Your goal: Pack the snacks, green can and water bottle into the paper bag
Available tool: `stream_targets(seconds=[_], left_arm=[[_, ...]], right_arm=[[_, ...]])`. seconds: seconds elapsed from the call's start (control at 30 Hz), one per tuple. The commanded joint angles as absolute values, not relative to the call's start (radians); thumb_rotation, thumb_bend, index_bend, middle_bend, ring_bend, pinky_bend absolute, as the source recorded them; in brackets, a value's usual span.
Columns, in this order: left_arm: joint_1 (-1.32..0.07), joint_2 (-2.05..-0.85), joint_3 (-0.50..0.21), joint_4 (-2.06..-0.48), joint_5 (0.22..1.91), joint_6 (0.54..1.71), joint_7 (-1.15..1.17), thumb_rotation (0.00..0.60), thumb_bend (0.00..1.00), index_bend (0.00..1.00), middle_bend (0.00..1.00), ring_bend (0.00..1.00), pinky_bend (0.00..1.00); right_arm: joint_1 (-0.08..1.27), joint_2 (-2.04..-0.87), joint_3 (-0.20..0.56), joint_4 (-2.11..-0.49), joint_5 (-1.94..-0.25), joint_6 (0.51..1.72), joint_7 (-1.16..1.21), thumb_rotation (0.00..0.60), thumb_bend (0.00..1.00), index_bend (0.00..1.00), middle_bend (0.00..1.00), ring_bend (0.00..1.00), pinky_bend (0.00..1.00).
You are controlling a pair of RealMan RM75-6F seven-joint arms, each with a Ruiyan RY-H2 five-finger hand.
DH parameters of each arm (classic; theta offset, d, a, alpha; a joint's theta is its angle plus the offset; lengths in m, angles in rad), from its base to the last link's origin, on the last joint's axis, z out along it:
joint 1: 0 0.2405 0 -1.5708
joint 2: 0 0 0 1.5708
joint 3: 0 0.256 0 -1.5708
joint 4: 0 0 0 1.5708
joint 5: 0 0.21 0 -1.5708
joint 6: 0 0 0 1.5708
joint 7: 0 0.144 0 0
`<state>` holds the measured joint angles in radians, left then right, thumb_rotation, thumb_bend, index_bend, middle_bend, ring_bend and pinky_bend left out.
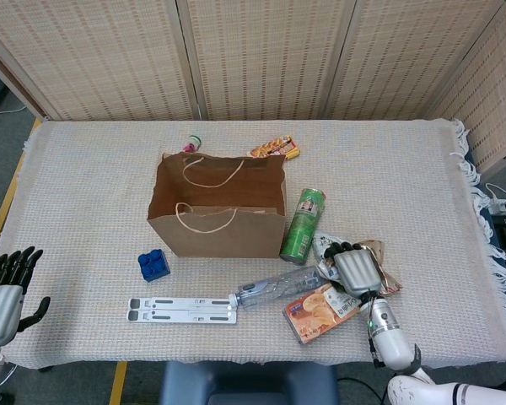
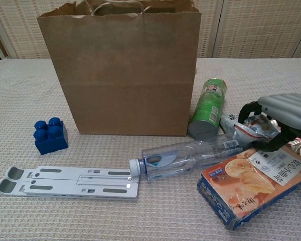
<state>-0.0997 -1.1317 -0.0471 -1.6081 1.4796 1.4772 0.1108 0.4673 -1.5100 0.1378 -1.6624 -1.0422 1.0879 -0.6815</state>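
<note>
From the head view, our right hand (image 1: 357, 272) sits palm-down right over the snack packets (image 1: 331, 256), fingers curling onto them; whether they truly grip yet, we cannot tell. The paper bag (image 1: 217, 211) stands well off to its left, with the green can (image 1: 303, 225) between. Our left hand (image 1: 3, 291) hangs open, far off at the table edge. Chest view now: the right hand (image 2: 283, 116) arches over a packet (image 2: 255, 126), the orange box (image 2: 255, 183) just beneath, the water bottle (image 2: 188, 158) lying lengthwise leftward.
</note>
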Motion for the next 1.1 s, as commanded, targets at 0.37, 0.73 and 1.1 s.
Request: stream_targets(seconds=[0.37,0.73,1.1], left_arm=[[-0.100,-1.130,-0.046,-1.607,1.482,1.477,0.106,0.600,0.36,0.00,0.00,0.00,0.00],[-0.100,-1.133,-0.047,-1.611,1.478,1.479,0.118,0.600,0.36,0.00,0.00,0.00,0.00],[-0.100,-1.131,-0.047,-1.610,1.478,1.478,0.111,0.600,0.36,0.00,0.00,0.00,0.00]], right_arm=[[0.451,-1.379,0.177,-1.766,-1.153,1.210,-0.576,0.600,0.44,0.70,0.53,0.54,0.65],[0.479,-1.102,0.407,-2.019,-1.135,1.320,-0.519,0.600,0.44,0.70,0.53,0.54,0.65],[0.729,-1.103,0.574,-2.174,-0.974,1.304,-0.715,0.600,0.44,0.70,0.53,0.54,0.65]])
